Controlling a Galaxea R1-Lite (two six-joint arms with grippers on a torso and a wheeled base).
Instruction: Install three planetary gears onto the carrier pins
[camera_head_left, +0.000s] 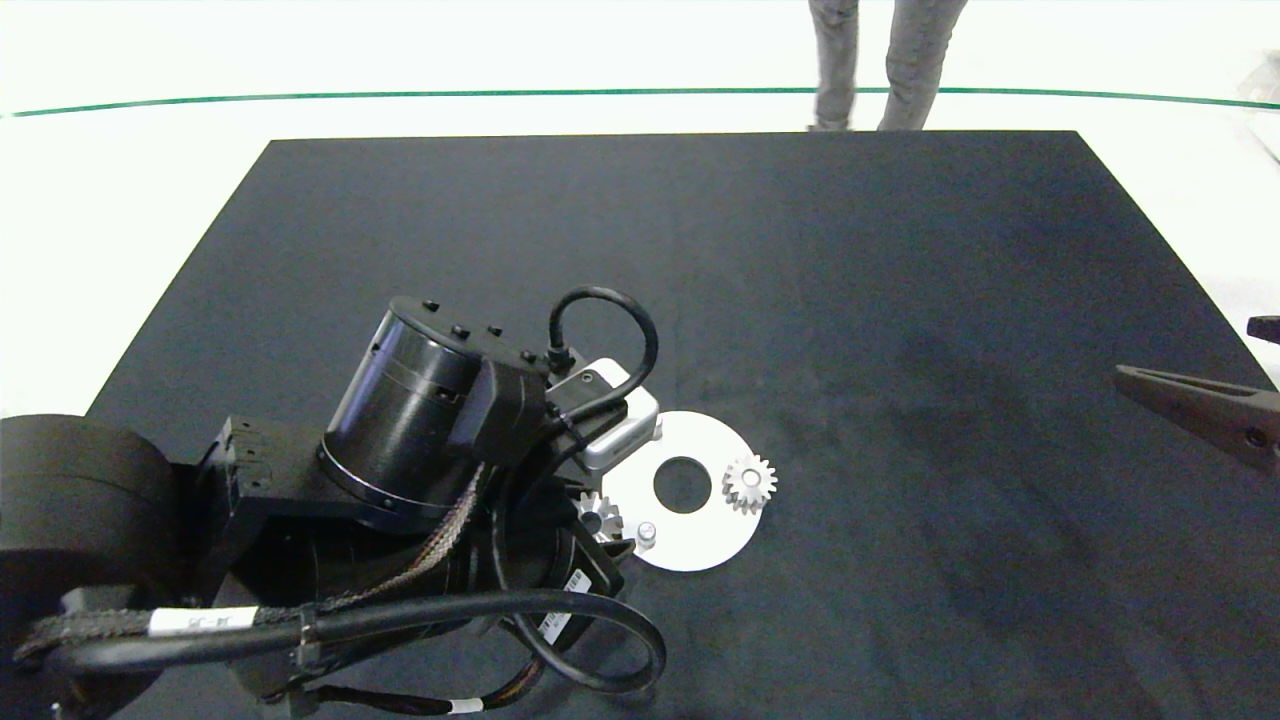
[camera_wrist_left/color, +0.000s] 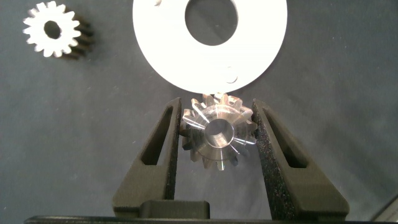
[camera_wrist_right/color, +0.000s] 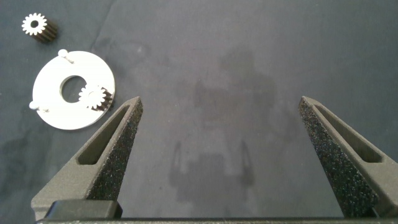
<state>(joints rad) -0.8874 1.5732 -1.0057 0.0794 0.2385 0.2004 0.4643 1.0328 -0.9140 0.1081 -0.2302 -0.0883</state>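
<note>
A flat white round disc with a large centre hole lies on the black table a little below and right of the middle of the head view, and the dark left arm comes in from the lower left of that frame and covers the disc's left edge. The left gripper is pinching one small silver-metal toothed gear between its two grey fingers, a pad pressed on either side of the teeth; in the left wrist view this gear hangs just at the rim of the disc, beside a short white upright peg, and whether it touches the disc cannot be told. In the head view the same gear shows at the disc's lower left edge, next to a bare peg. A second gear sits on the disc's right side, just right of the centre hole. A third gear lies on the table apart from the disc, in the upper left of the right wrist view. The right gripper hangs at the right edge of the head view, well apart from the disc, its fingers spread wide with nothing between them. A person's legs stand beyond the table at the top edge.
</note>
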